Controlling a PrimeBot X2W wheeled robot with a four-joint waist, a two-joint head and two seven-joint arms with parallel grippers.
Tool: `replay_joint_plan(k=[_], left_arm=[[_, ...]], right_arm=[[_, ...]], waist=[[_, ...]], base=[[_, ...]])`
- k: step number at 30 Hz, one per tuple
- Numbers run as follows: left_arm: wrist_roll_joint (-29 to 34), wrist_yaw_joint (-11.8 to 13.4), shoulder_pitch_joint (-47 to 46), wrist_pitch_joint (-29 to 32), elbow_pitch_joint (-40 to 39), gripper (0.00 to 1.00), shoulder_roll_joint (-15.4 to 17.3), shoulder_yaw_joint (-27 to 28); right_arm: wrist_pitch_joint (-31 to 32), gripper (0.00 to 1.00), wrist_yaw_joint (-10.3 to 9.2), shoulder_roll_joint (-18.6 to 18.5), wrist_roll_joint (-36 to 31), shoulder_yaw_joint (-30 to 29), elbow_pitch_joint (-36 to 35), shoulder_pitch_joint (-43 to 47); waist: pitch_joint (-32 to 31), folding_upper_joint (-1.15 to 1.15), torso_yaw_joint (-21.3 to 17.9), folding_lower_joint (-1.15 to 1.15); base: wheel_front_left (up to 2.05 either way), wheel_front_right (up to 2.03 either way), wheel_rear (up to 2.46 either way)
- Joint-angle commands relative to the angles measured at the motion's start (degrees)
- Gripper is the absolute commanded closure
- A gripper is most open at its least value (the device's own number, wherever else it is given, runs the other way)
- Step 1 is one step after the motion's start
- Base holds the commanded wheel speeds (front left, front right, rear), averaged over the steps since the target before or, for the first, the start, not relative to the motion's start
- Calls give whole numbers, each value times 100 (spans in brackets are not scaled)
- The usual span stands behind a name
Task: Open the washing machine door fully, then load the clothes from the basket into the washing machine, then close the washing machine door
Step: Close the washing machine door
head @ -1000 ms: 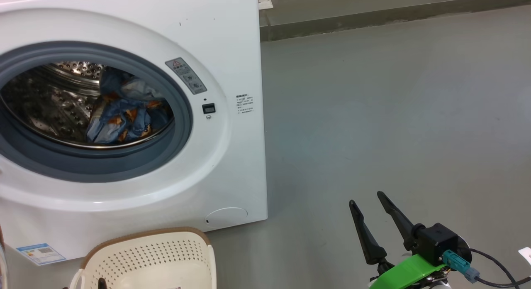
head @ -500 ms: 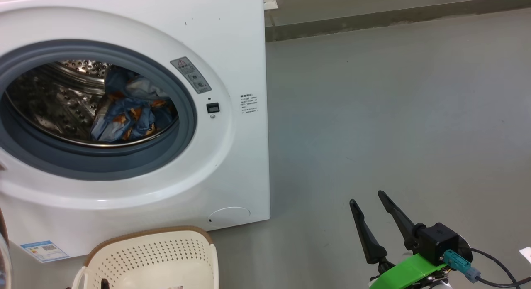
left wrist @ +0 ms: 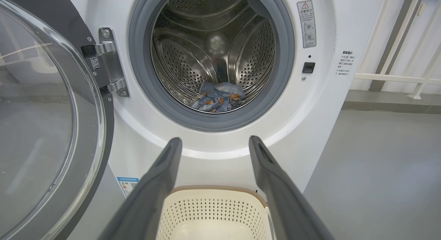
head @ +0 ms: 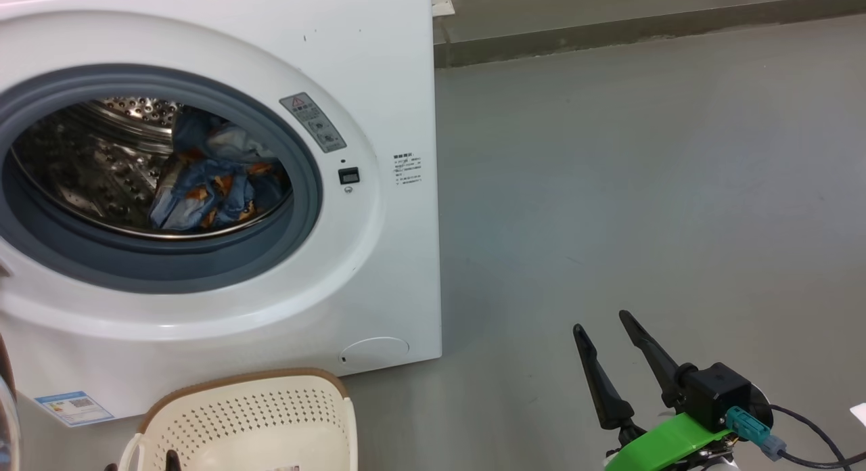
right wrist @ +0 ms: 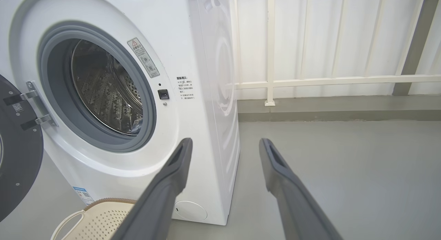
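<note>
– Left gripper (left wrist: 214, 139) spread wide, empty; right gripper (head: 599, 321) too. Clothes (left wrist: 217, 101) lie low in the drum (left wrist: 193, 43); door (left wrist: 41, 112) hangs open at the washing machine's (left wrist: 310, 105) left edge.
– Push it well away from the hinge (left wrist: 112, 64), steadily, till it latches.

Bright, even light, everything sharp; pale glare sheens the washing machine door (left wrist: 38, 95) at nine o'clock, and wrist views bend lines at their edges.
</note>
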Motion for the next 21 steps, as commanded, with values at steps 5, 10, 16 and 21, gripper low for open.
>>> replay_joint_plan(k=[5,10,16,21], left_arm=[[84,48,-118,-30,-204,0,68,169],[98,42,-119,-30,-221,0,68,171],[96,49,-121,-30,-219,0,68,175],[98,54,-129,-30,-211,0,68,172]], right_arm=[[-28,0,35,38,-62,89,-92,-2],[-28,0,35,38,-103,66,-36,-11],[-28,0,35,38,-175,36,2,-14],[-28,0,35,38,-188,18,6,-3]], waist=[[8,0,5,0],[10,0,6,0],[2,0,13,0],[3,0,30,0]], base=[[0,0,0],[0,0,0],[0,0,0],[0,0,0]])
